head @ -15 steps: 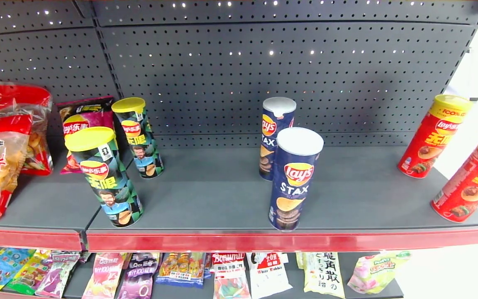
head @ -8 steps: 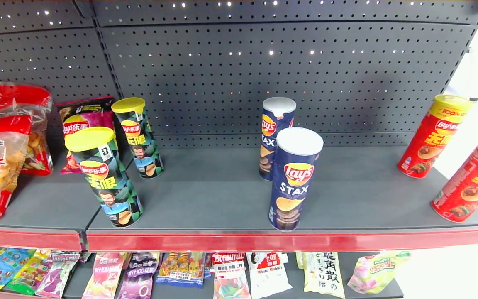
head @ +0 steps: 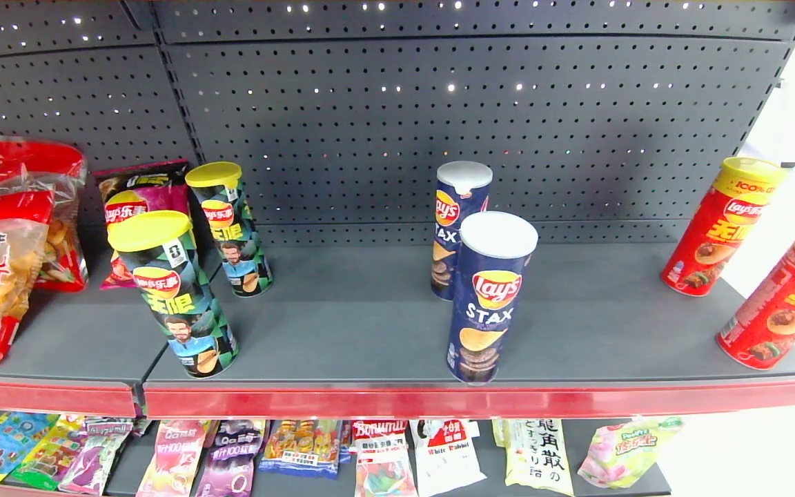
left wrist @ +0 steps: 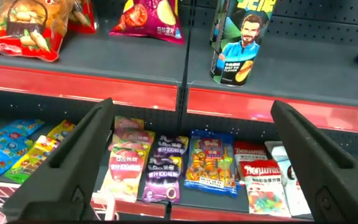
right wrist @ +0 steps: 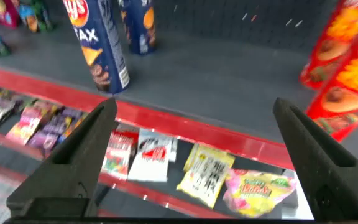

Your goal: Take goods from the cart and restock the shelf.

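The left claw (left wrist: 188,165) and right claw (right wrist: 191,165) are hanging spread apart, empty, facing the shelf (head: 356,324) directly ahead.

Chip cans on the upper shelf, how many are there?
6. Two yellow-lidded green cans on the left, front and rear; two dark blue cans in the middle, front and rear; two red cans at right, front and rear. More may sit off-frame.

Matt perforated metal shelf (head: 370,324), glossy red front strip (head: 480,399)
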Available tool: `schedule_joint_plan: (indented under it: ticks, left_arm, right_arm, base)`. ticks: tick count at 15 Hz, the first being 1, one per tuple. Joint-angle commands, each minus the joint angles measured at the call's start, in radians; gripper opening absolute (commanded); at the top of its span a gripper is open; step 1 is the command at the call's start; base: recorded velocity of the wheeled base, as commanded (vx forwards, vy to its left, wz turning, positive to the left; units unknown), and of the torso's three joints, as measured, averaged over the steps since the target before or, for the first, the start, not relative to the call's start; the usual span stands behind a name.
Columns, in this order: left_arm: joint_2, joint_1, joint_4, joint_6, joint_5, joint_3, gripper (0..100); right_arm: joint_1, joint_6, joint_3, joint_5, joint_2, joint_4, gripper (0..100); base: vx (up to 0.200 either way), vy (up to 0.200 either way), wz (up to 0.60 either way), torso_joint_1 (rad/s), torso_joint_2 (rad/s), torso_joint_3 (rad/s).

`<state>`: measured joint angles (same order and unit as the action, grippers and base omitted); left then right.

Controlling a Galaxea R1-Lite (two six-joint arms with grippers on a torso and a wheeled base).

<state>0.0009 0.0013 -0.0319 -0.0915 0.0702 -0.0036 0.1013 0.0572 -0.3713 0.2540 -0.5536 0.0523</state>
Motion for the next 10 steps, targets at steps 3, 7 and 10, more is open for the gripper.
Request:
schedule_joint_plan:
  ticks: [3, 7, 10]
  left_arm:
    - [-0.001, 0.0, 0.0, 0.001, 0.0, 0.001, 100]
    - [-0.001, 0.0, 0.0, 0.001, 0.0, -0.001, 100]
    - [-0.001, 0.0, 0.0, -0.001, 0.0, -0.001, 100]
  right_arm:
    - [0.133, 0.012, -0.058, 0.011, -0.376, 0.007, 100]
    - [0.198, 0.009, -0.182, -0.001, -0.661, 0.009, 100]
    - [0.267, 0.003, -0.235, -0.134, -0.819, 0.026, 100]
  base:
    - [0.0, 0.0, 0.0, 0.0, 0.0, 0.0]
    - [0.0, 0.0, 0.0, 0.0, 0.0, 0.0]
    - [0.0, 0.0, 0.0, 0.0, 0.0, 0.0]
